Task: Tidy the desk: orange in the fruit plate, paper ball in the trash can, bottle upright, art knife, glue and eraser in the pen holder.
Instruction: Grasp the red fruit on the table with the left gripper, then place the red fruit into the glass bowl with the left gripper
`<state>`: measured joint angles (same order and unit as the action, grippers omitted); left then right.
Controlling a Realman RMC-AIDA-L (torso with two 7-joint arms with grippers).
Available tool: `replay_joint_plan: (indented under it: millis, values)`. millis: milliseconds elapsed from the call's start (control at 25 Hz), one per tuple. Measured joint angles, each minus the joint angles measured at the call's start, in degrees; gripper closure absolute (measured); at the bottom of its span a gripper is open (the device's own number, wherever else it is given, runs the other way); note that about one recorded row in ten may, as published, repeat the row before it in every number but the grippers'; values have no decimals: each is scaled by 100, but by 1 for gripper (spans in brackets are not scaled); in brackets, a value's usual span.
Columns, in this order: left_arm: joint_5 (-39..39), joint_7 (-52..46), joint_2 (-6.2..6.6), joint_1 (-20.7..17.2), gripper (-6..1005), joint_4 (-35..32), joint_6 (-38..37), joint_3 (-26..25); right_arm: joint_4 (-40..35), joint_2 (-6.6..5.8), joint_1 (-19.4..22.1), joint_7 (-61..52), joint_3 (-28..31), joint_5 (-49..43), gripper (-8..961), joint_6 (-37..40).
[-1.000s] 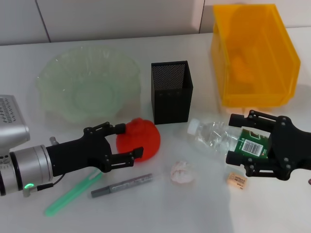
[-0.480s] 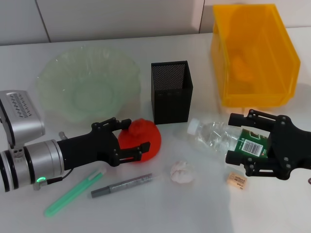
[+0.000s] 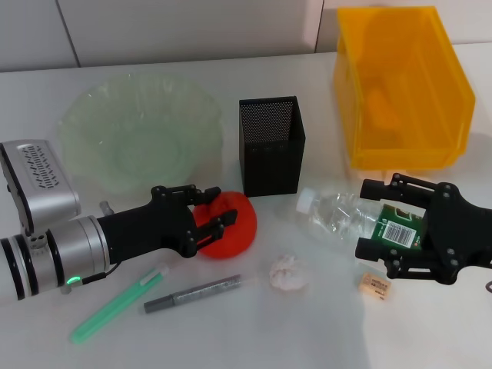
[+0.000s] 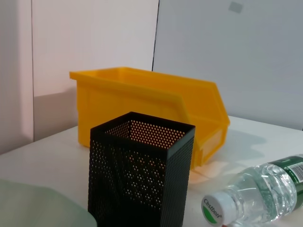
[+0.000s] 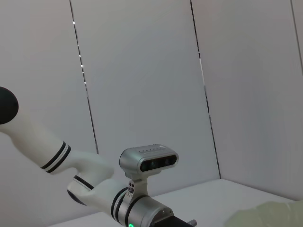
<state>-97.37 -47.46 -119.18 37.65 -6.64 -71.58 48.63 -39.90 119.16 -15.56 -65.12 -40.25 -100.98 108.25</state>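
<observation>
The orange (image 3: 240,231) rests on the table in front of the pen holder (image 3: 270,154). My left gripper (image 3: 224,206) reaches in from the left, its fingers still open and closing around the orange's upper part. The bottle (image 3: 334,214) lies on its side, cap pointing left; it also shows in the left wrist view (image 4: 265,194). My right gripper (image 3: 367,219) is open, held well above the bottle's labelled end. The paper ball (image 3: 286,272), art knife (image 3: 192,294), glue (image 3: 115,306) and eraser (image 3: 374,284) lie along the table's near side.
The fruit plate (image 3: 84,115) stands at the back left and the trash can (image 3: 400,150) at the back right, with the pen holder between them. The left wrist view shows the pen holder (image 4: 142,175) close up with the trash can (image 4: 142,94) behind it.
My left gripper has moved right onto the orange and its fingers have drawn closer together. The right gripper and the bottle have stayed in place.
</observation>
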Motion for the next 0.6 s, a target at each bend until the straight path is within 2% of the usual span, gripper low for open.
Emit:
replay_joint_plan:
  millis: [200, 400, 480, 600]
  values:
    - [11, 4, 0, 30, 494, 5, 20, 41, 0, 2, 7, 0, 0, 0, 125, -22]
    - [-11, -18, 0, 44, 745, 5, -20, 54, 0, 2, -4, 0, 0, 0, 125, -29]
    - [-42, -78, 0, 44, 806, -8, -199, 64, 0, 2, -7, 0, 0, 0, 125, -33]
    - [-40, -133, 17, -131, 819, -283, -1183, 39, 0, 2, 8, 0, 24, 0, 126, -35]
